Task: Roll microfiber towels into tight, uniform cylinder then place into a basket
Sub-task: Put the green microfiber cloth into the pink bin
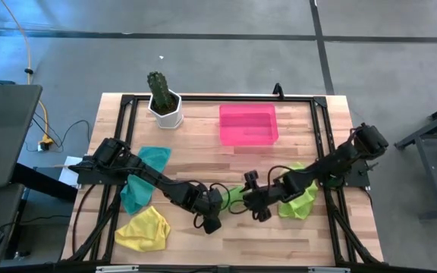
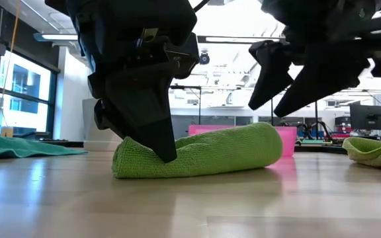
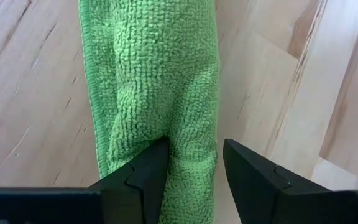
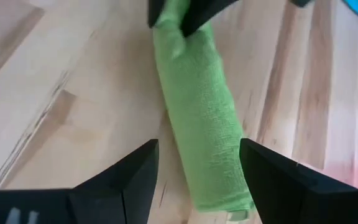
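Note:
A lime green microfiber towel, rolled into a cylinder [image 2: 204, 152], lies on its side on the wooden table near the middle front [image 1: 234, 194]. My left gripper [image 3: 194, 171] is part open at the roll's left end. My right gripper [image 4: 197, 180] hangs open above the roll's other end, clear of it [image 2: 280, 92]. The pink basket [image 1: 248, 124] stands at the far middle of the table. A teal towel [image 1: 139, 178], a yellow towel [image 1: 144, 230] and a second lime towel [image 1: 300, 199] lie loose on the table. My left gripper straddles the edge of the roll [image 3: 191, 143] with its two fingers, not pinching it. One finger [image 3: 148, 174] digs into the top of the roll and the other [image 3: 247, 174] stands at its side edge. The fingers slant down from above and lie across the roll, which rests on the table.
A white pot with a cactus [image 1: 164, 102] stands at the far left. A black frame [image 1: 203, 98] runs around the table top. Bare wood lies between the roll and the basket and along the near edge.

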Available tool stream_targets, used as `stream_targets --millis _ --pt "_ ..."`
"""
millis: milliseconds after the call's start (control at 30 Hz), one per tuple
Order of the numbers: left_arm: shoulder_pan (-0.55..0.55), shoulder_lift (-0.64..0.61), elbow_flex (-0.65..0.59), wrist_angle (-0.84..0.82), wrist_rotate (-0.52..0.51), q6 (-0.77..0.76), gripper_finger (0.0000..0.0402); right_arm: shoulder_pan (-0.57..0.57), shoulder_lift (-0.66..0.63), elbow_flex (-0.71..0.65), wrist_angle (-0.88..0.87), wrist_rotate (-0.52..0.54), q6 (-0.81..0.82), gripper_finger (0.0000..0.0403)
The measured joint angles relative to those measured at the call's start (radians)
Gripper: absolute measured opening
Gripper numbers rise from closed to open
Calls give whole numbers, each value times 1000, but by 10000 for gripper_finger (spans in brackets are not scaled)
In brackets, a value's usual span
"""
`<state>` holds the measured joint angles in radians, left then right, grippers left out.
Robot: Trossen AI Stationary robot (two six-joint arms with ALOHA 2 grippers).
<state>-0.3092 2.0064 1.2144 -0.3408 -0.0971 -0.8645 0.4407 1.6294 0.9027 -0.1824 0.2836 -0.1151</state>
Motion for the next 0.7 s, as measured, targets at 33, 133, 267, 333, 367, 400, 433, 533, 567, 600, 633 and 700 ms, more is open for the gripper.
stream_targets --millis 33,133,267,333,367,400,433,533,567,600,633,700 --pt "0 0 0 0 0 0 149 0 5 -1 0 -2 -20 218" --pt "0 0 0 1 -1 0 149 -5 29 -1 9 -3 -47 218" --pt "0 0 0 1 -2 2 149 -22 68 -1 9 -3 -67 218" --pt "0 0 0 1 -2 2 149 -30 86 -1 18 -3 -84 218" --pt "0 0 0 1 -2 3 149 -35 93 -1 23 -3 -91 218" --pt "0 0 0 1 -2 3 149 -39 102 -1 29 -3 -95 218" --pt "0 0 0 1 -1 3 149 -43 110 -1 34 -3 -95 218" --pt "0 0 0 1 -2 2 149 -55 132 -1 32 -21 -94 218" --pt "0 0 0 1 -2 3 149 -56 139 -1 31 -32 -90 218" --pt "0 0 0 1 -3 3 149 -56 145 -1 33 -46 -84 218" --pt "0 0 0 1 -2 3 149 -55 153 -1 31 -53 -78 218" --pt "0 0 0 1 -4 3 149 -54 163 -1 31 -52 -69 218"
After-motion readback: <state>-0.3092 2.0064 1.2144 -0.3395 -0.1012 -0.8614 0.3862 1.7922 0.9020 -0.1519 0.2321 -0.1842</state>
